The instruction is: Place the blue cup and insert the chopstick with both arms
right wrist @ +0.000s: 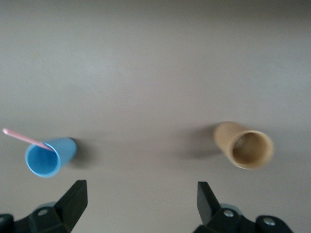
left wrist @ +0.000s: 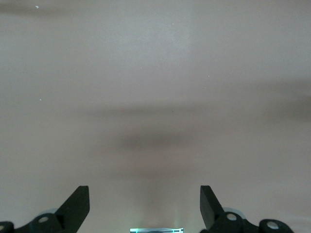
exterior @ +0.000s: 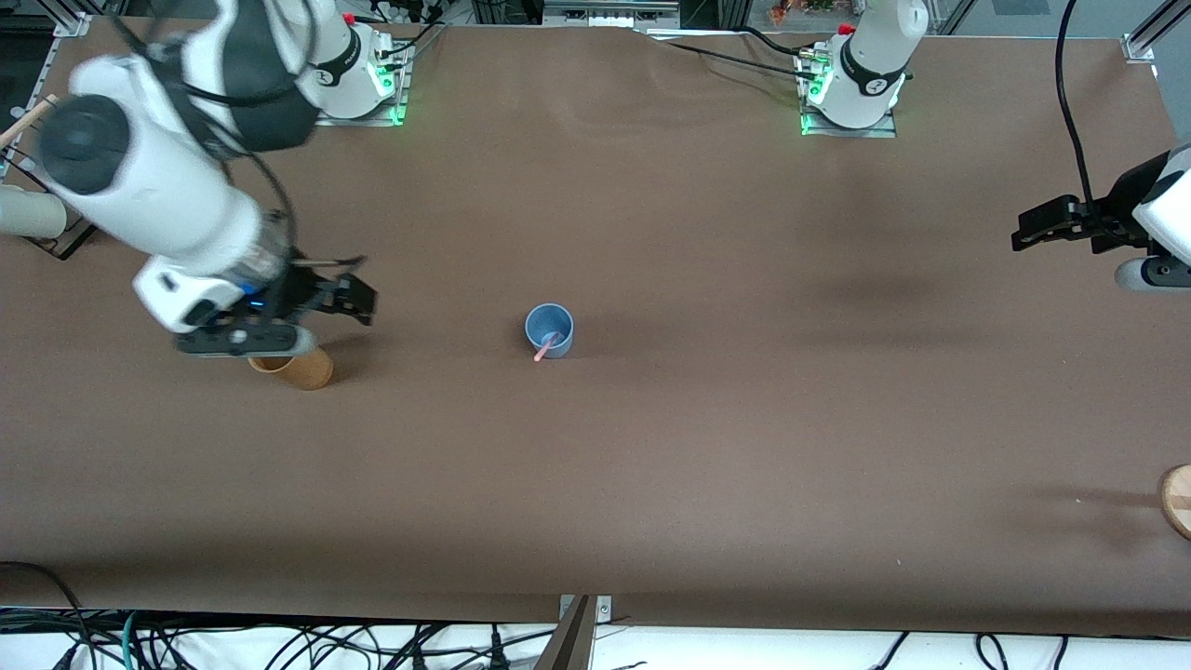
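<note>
**Pink stick sits in the blue cup; both pincers spread and empty**

From my station I see the small grey-blue tapered cup point(exterior: 549, 329) standing upright near the middle of the brown table point(exterior: 707, 447). The short, thin pale-pink chopstick point(exterior: 545, 347) rests inside it, leaning on the rim, with its free end poking out over the edge toward the front camera. In the right wrist view the same blue cup point(right wrist: 50, 157) shows its brighter blue inside, and the chopstick point(right wrist: 26, 139) slants out over its lip.

The right gripper point(exterior: 346, 296) hangs over the table toward the right arm's end, just beside a tan cork-coloured cup point(exterior: 296, 368) that stands there, partly hidden under the wrist. Its two black fingers point(right wrist: 73, 201) are spread wide, and I see nothing between them; only bare table lies in the gap. In that wrist view the tan cup point(right wrist: 244, 145) and the blue cup are well apart from each other.

The left gripper point(exterior: 1028, 233) waits at the left arm's end of the table, well apart from the blue cup. Its wrist view shows its fingers point(left wrist: 77, 204) standing wide apart over bare brown surface, holding nothing.

A round light-wooden object point(exterior: 1178, 499) pokes in at the table's edge on the left arm's end, nearer the front camera; I cannot tell what it is.
</note>
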`<state>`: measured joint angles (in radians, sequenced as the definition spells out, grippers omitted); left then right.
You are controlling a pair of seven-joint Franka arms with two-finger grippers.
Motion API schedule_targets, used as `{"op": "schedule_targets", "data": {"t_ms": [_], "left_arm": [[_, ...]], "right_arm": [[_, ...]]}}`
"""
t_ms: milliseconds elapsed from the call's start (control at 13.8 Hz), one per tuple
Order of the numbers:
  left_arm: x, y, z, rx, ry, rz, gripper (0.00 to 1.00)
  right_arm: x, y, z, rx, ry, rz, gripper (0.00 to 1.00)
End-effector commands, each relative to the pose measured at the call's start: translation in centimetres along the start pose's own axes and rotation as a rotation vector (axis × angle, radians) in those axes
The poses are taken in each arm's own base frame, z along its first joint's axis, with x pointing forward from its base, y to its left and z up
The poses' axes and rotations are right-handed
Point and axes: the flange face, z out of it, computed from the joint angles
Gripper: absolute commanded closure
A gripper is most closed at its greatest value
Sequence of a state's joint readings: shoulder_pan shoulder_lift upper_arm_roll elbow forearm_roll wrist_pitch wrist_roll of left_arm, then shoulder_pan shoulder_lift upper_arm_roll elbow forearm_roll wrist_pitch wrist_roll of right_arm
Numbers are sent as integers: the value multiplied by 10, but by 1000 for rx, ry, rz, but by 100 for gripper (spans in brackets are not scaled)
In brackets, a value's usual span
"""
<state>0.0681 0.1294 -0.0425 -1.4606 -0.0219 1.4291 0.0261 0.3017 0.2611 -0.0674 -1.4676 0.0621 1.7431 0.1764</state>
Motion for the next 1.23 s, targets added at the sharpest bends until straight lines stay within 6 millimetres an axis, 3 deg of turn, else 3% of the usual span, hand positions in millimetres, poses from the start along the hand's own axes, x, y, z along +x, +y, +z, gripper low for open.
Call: {"op": "schedule_targets", "data": {"t_ms": [0, 145, 289, 434, 578, 940, 1157], "left_arm": [[3, 1, -5, 8, 6, 23, 0], [3, 0, -5, 8, 6, 21, 0], [3, 0, -5, 8, 6, 21, 0], [3, 0, -5, 8, 6, 21, 0], [3, 0, -4, 8, 4, 21, 0], [3, 0, -4, 8, 4, 21, 0], [3, 0, -5, 8, 6, 21, 0]], "right_arm": [[-23, 59, -40, 18, -32, -124, 0], [-42, 107, -49, 25, -44, -134, 0], [-54, 132, -42, 26, -71, -94, 0], [-77, 139, -44, 3, -74, -81, 0], [-76, 142, -39, -4, -85, -82, 0], [-86, 148, -58, -41, -64, -70, 0], [-90, 153, -54, -55, -64, -57, 0]]}}
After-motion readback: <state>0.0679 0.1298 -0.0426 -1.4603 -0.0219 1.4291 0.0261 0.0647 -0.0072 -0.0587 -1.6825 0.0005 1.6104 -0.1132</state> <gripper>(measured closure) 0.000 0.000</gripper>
